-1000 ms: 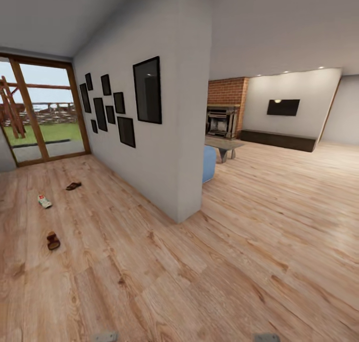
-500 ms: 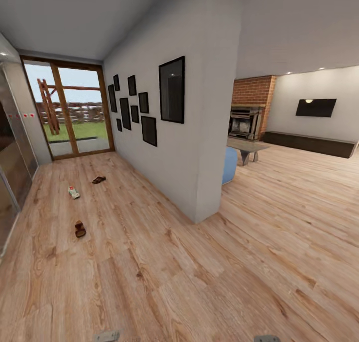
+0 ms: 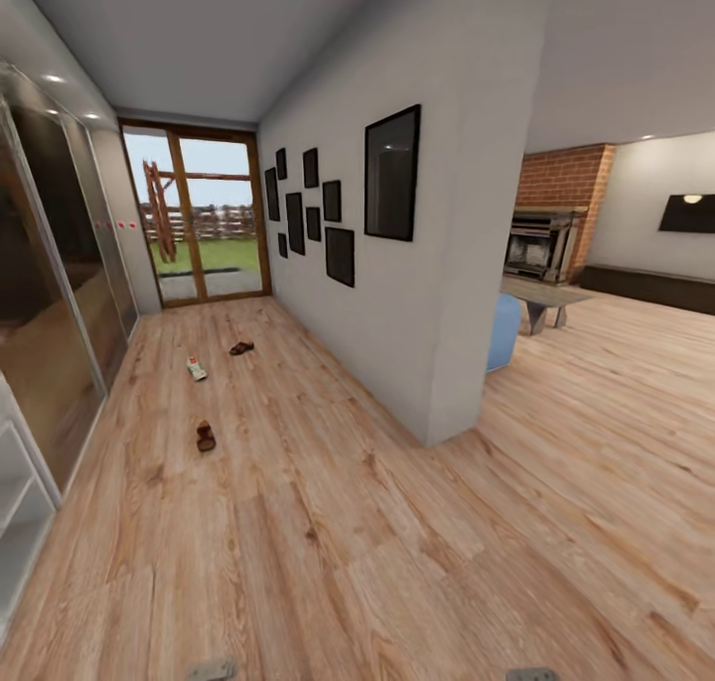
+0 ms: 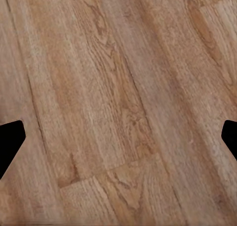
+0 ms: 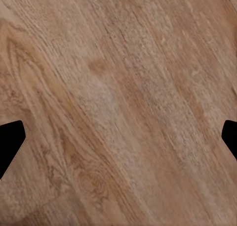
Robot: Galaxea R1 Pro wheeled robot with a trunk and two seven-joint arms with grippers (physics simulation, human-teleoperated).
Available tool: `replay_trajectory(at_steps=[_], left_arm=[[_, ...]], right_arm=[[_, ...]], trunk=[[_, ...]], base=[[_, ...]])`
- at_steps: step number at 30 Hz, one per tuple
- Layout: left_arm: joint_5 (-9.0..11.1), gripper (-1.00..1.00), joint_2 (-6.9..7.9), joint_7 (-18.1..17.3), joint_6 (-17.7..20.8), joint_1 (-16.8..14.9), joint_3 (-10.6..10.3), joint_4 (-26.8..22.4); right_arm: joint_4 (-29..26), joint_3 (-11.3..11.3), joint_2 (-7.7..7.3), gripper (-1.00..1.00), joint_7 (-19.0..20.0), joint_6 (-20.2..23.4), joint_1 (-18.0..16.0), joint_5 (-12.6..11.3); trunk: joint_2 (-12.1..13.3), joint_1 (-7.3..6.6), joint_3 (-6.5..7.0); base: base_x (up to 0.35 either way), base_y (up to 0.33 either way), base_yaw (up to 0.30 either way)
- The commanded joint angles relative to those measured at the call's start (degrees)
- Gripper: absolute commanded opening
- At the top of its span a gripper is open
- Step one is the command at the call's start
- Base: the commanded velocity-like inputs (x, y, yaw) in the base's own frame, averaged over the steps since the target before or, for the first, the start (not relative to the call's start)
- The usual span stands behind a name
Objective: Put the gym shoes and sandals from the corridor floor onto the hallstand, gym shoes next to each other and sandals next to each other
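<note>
Far down the corridor floor (image 3: 298,522) lies one white gym shoe (image 3: 197,368); the other gym shoe is out of view. One brown sandal (image 3: 241,347) lies just beyond it, closer to the picture wall. The other sandal (image 3: 206,436) lies nearer to me. A white shelved unit (image 3: 12,507) edges in at the lower left; I cannot tell whether it is the hallstand. My left gripper (image 4: 118,142) and right gripper (image 5: 118,142) both hang open over bare planks, dark fingertips (image 4: 10,139) wide apart, nothing between them.
Tall mirrored panels (image 3: 60,324) line the corridor's left side. A grey wall with black frames (image 3: 392,175) ends in a corner (image 3: 452,433). Glass doors (image 3: 204,224) close the far end. To the right are a blue seat (image 3: 503,332), a low table (image 3: 541,299) and a fireplace (image 3: 541,244).
The camera has swung left: the wall corner and the living room slid right, and the mirrored panels and white shelves came into view. The shoes have not moved on the floor.
</note>
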Motion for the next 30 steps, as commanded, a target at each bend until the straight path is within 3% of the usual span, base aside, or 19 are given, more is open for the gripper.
replay_trajectory(at_steps=[1, 30], left_arm=[[0.33, 1.0, -0.01, 0.08, -0.12, -0.04, 0.01, 0.02], [0.33, 1.0, -0.01, 0.1, -0.12, -0.04, 0.04, 0.04]], right_arm=[[0.25, -0.01, 0.0, 1.0, -0.24, -0.34, -0.1, 0.46], [0.25, -0.01, 0.0, 1.0, -0.27, -0.34, 0.27, 0.53]], trunk=[[-0.45, 0.22, -0.24], [-12.08, 6.59, -5.45]], base=[[0.0, 0.0, 0.281], [0.0, 0.0, 0.281]])
